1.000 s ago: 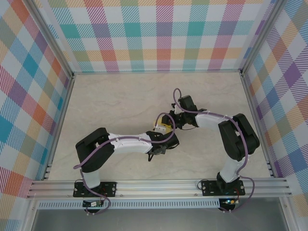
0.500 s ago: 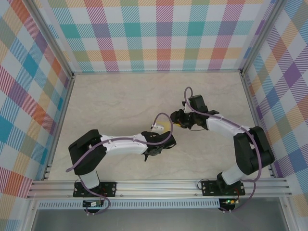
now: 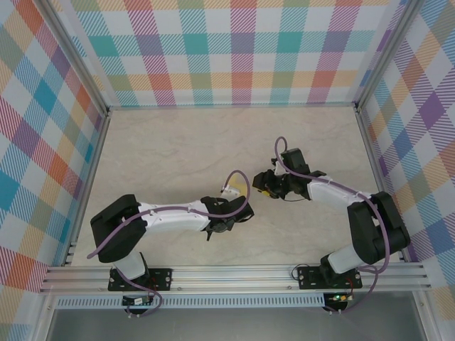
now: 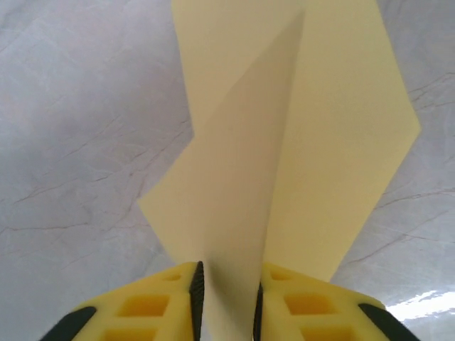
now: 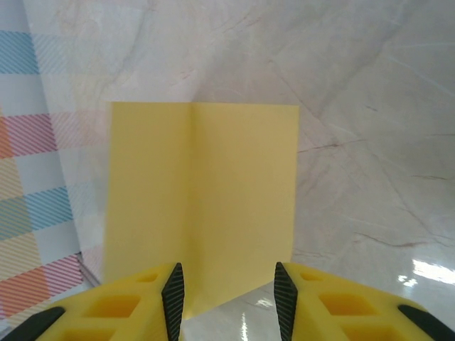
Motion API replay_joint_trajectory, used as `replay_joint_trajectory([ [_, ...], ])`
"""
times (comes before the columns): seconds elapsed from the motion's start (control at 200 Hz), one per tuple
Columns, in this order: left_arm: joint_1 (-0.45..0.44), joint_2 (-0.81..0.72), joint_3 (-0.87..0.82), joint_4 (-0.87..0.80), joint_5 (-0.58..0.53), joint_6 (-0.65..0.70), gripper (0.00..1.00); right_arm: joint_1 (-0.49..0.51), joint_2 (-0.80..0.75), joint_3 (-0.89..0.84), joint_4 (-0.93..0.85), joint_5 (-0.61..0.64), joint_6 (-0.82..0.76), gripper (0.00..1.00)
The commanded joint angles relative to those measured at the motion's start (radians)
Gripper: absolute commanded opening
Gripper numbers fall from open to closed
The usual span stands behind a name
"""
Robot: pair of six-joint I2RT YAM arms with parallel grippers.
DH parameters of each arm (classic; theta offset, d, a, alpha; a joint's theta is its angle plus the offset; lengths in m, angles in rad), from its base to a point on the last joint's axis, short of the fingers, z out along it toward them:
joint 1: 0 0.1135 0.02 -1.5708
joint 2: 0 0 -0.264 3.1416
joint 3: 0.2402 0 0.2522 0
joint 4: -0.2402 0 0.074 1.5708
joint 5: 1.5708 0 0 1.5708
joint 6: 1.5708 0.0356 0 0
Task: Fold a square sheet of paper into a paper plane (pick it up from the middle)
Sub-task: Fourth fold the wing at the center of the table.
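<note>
Left wrist view gives you the thin yellow sheet of paper [image 4: 298,156] folded on a diagonal. A strip of it runs through the left pincer [image 4: 226,305], whose jaws stand slightly apart around it. Right wrist view shows you instead a flat rectangle with a centre crease, mid-frame against the pale marbled desk [image 5: 370,142]. Its near edge lies between the wider-open, empty right pincer [image 5: 227,298].
</note>
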Motion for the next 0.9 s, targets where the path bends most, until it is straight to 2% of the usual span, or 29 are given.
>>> replay_joint_trajectory([
  [0.0, 0.002, 0.019, 0.002, 0.035, 0.057, -0.008, 0.32, 0.001, 0.043, 0.005, 0.084, -0.093, 0.049, 0.43],
  [0.295, 0.030, 0.011, -0.037, 0.101, 0.167, -0.024, 0.40, 0.028, 0.120, 0.027, 0.182, -0.150, 0.125, 0.51],
  [0.5, 0.048, -0.011, -0.057, 0.106, 0.167, -0.030, 0.40, 0.059, 0.169, 0.064, 0.180, -0.137, 0.129, 0.52],
  [0.765, 0.054, -0.040, -0.074, 0.113, 0.167, -0.027, 0.40, 0.087, 0.257, 0.143, 0.165, -0.137, 0.124, 0.52],
  [0.845, 0.054, -0.057, -0.083, 0.133, 0.194, -0.016, 0.41, 0.090, 0.293, 0.175, 0.130, -0.139, 0.110, 0.49],
  [0.895, 0.053, -0.083, -0.093, 0.137, 0.202, -0.020, 0.42, 0.092, 0.308, 0.178, 0.131, -0.136, 0.106, 0.44],
])
